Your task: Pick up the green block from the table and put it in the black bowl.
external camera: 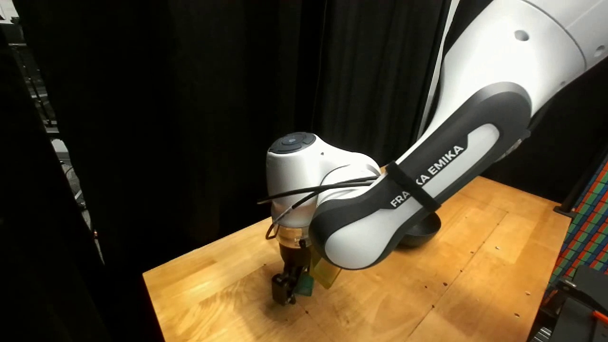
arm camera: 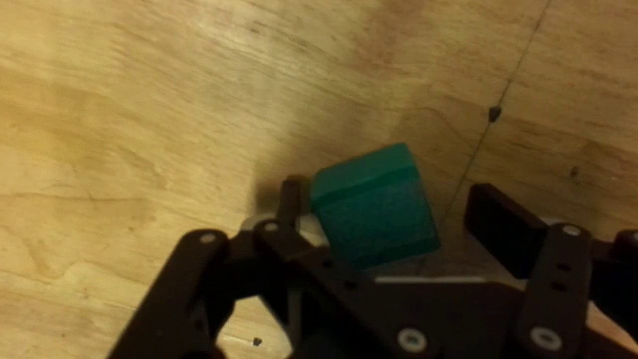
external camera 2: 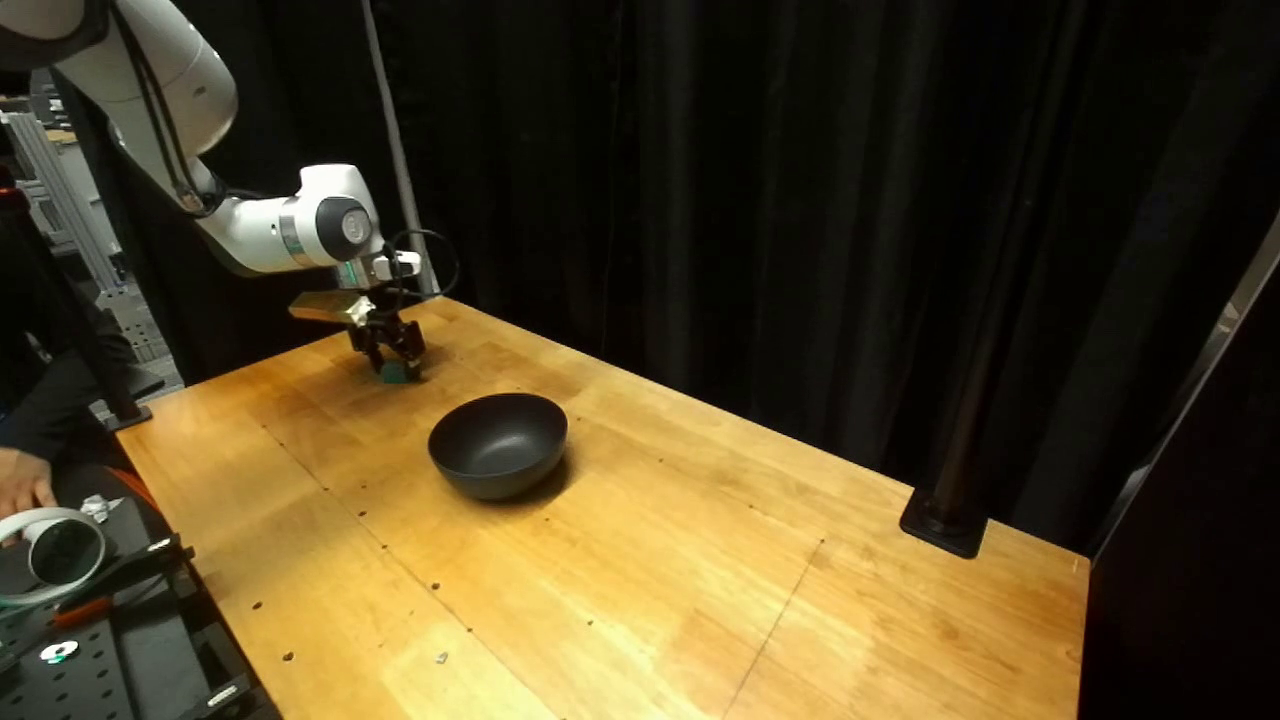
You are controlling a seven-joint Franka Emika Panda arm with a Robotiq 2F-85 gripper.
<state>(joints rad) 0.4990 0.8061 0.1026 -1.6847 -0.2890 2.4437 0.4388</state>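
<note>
The green block point(arm camera: 376, 214) looks teal, one face lighter.

Wooden table point(external camera 2: 640, 560), matt bowl point(external camera 2: 498, 450), cloth curtain point(external camera 2: 720, 230)

In both exterior views you see a black curtain point(external camera: 166, 118). In an exterior view you have a multicoloured panel point(external camera: 588, 225) at right. In an exterior view you have dark poles point(external camera 2: 78, 315) and, lower left, a small white disc point(external camera 2: 50, 653) on a perforated plate point(external camera 2: 85, 690).
</note>
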